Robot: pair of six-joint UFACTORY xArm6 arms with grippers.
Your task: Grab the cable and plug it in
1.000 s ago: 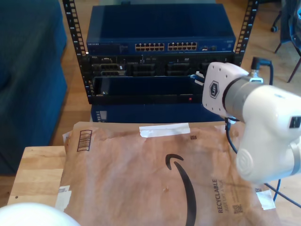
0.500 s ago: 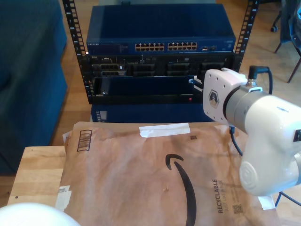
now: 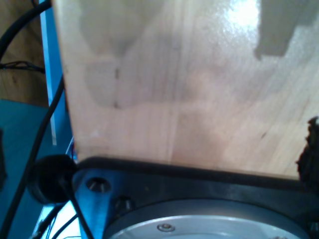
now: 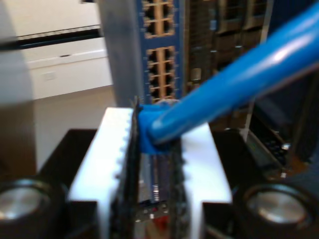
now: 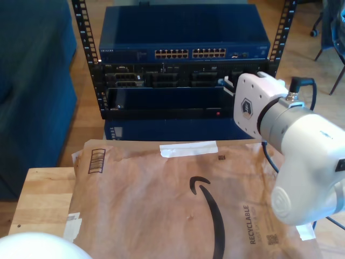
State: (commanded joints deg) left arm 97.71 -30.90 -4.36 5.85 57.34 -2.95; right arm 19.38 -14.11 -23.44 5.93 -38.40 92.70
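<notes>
The bright-blue cable (image 4: 239, 74) runs slantwise out of my second gripper (image 4: 157, 134), whose white fingers (image 4: 112, 149) are shut on its end. Whether a plug sticks out past the fingers is hidden. Beyond the jaws stands the blue network switch (image 4: 159, 69) with its rows of ports, a short way off. In the exterior view the second arm's white wrist (image 5: 253, 105) hangs in front of the rack on the exterior view's right, pointing at the black units under the switch (image 5: 183, 53). The first wrist view looks at a pale wooden surface (image 3: 189, 89) over a black rim.
A brown paper mailer (image 5: 178, 199) covers the wooden table (image 5: 43, 199) in front of the rack. A black arm cable (image 5: 267, 156) hangs by the second arm. A white rounded arm part (image 5: 32, 245) sits at the exterior view's bottom left. Blue upholstery (image 5: 32, 81) fills the exterior view's left.
The second arm's wrist dipped slightly half a second ago and has come back up, staying in front of the rack on the exterior view's right. The mailer has not moved.
</notes>
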